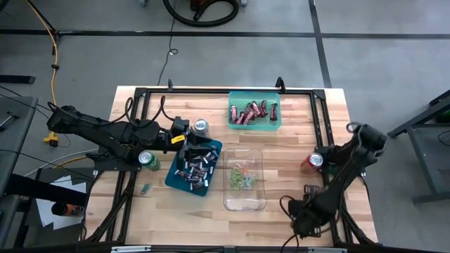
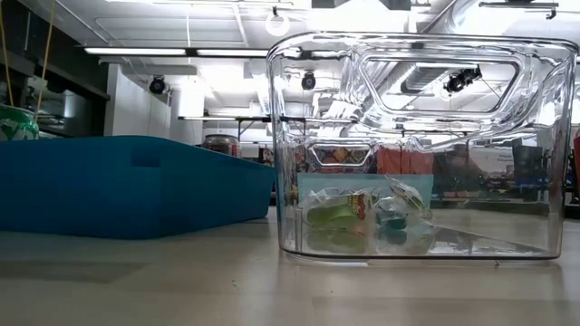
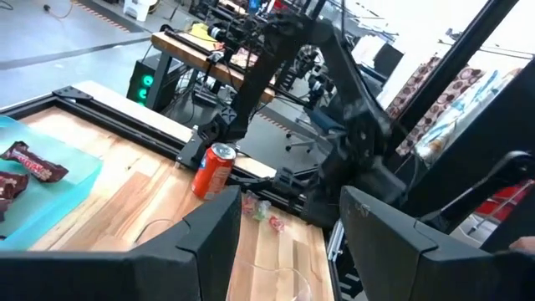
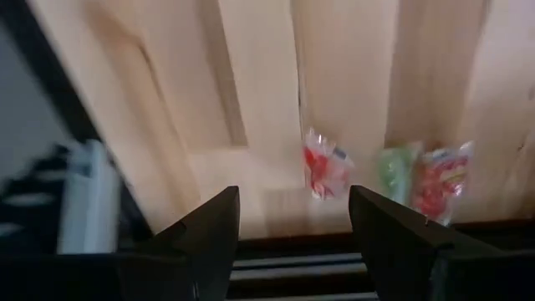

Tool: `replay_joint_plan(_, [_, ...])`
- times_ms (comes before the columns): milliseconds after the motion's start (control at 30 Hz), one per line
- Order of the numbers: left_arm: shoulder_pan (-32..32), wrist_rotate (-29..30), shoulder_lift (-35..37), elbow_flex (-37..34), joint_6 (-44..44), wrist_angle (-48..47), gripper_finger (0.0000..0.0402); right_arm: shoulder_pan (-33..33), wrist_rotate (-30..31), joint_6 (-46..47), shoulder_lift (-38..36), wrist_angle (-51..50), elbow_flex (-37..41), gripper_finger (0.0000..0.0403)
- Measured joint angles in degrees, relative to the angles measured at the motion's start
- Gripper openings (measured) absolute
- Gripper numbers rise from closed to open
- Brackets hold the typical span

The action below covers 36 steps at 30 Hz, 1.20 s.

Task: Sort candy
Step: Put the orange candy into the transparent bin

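Observation:
Dark mini bars lie in the blue tray (image 1: 193,165) (image 2: 109,186). Dark red bars fill the teal tray (image 1: 253,112) (image 3: 33,163). Green-and-red pieces sit on the floor of the clear bin (image 1: 244,179) (image 2: 362,217). Loose pieces lie on the wood (image 1: 311,188) (image 4: 322,171) (image 3: 255,209), and one more (image 1: 144,188) lies near the table's left side. My left gripper (image 1: 184,138) (image 3: 288,251) hangs open and empty over the blue tray's far left corner. My right gripper (image 1: 301,214) (image 4: 292,226) is open low over the table's near right part, close to the loose pieces.
Three drink cans stand on the table: a silver one (image 1: 201,126) beside the blue tray, a green one (image 1: 148,160) (image 2: 14,122) under my left arm, a red one (image 1: 313,161) (image 3: 213,170) by my right arm. A black frame rail (image 1: 211,91) runs around the work area.

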<state>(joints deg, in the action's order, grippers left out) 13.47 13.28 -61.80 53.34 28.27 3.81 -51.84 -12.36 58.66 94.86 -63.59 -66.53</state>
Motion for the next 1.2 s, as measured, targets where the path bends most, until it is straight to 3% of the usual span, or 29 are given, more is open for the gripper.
replay_joint_plan(167, [0.0, 0.0, 0.0, 0.0, 0.0, 0.0, 0.0193, -1.9, -2.6, -0.8, 5.5, 2.7, 2.1, 0.022])
replay_joint_plan(467, [0.0, 0.0, 0.0, 0.0, 0.1, 0.0, 0.0193, -2.2, -0.1, 0.9, 9.1, 3.6, 6.0, 0.0216])
replay_joint_plan(567, [0.0, 0.0, 0.0, 0.0, 0.2, -0.1, 0.0193, -2.2, -0.1, -1.1, 9.1, 3.6, 5.4, 0.0182])
replay_joint_plan(733, [0.0, 0.0, 0.0, 0.0, 0.2, -0.1, 0.0193, -1.1, 2.1, -5.3, 8.0, 3.5, 0.1, 0.0029])
replay_joint_plan(767, [0.0, 0.0, 0.0, 0.0, 0.2, -0.1, 0.0193, -0.5, 2.8, -6.2, 7.4, 3.5, -1.2, 0.0016])
replay_joint_plan(933, [0.0, 0.0, 0.0, 0.0, 0.2, -0.1, 0.0193, 2.5, 10.6, -7.5, 2.8, -1.3, -7.9, 0.0007])
replay_joint_plan(1067, [0.0, 0.0, 0.0, 0.0, 0.2, -0.1, 0.0193, 4.7, 16.6, -5.0, -2.3, -3.2, -8.8, 0.0009])
replay_joint_plan(1200, [0.0, 0.0, 0.0, 0.0, 0.2, -0.1, 0.0193, 4.2, 15.6, 0.8, -5.3, -3.3, -4.8, 0.0012])
